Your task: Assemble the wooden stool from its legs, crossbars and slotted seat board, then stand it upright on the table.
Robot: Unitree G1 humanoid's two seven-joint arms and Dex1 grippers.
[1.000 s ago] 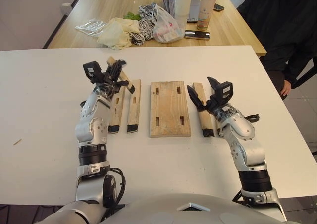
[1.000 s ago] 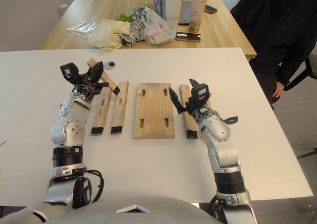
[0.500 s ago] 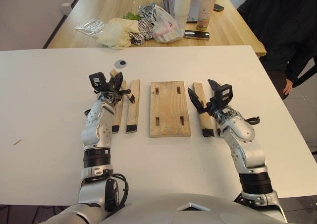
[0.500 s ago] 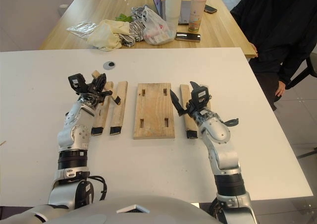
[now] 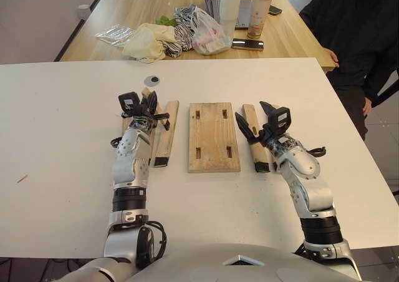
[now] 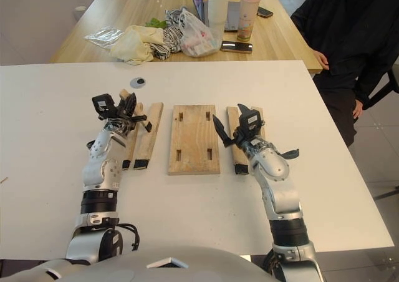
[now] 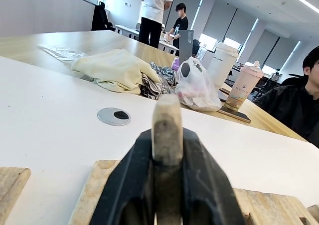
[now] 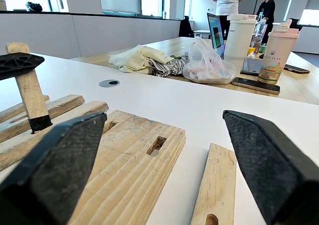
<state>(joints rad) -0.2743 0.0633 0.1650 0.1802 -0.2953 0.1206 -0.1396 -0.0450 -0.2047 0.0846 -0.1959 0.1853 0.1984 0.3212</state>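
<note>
Pale wood, with four small rectangular slots cut through it, makes up the slotted seat board (image 5: 214,136), which lies flat in the middle of the white table (image 5: 62,145). Just to its left we see two legs (image 5: 166,134) lying side by side, lengthwise, each capped in black at its near end. To its right lies a third leg (image 5: 255,140), also black-capped, with a hole near one end.

Our left gripper (image 5: 144,104) is clamped on a thin black-tipped wooden bar (image 8: 30,93). The bar is held tilted above the far ends of the two left legs with its black tip downward. In the left wrist view its black fingers (image 7: 127,185) press on both sides of the bar. We cannot tell whether the tip touches the legs.

Our right gripper (image 5: 257,121) hovers above the far half of the third leg, its fingers (image 8: 50,170) spread wide and holding nothing.
</note>
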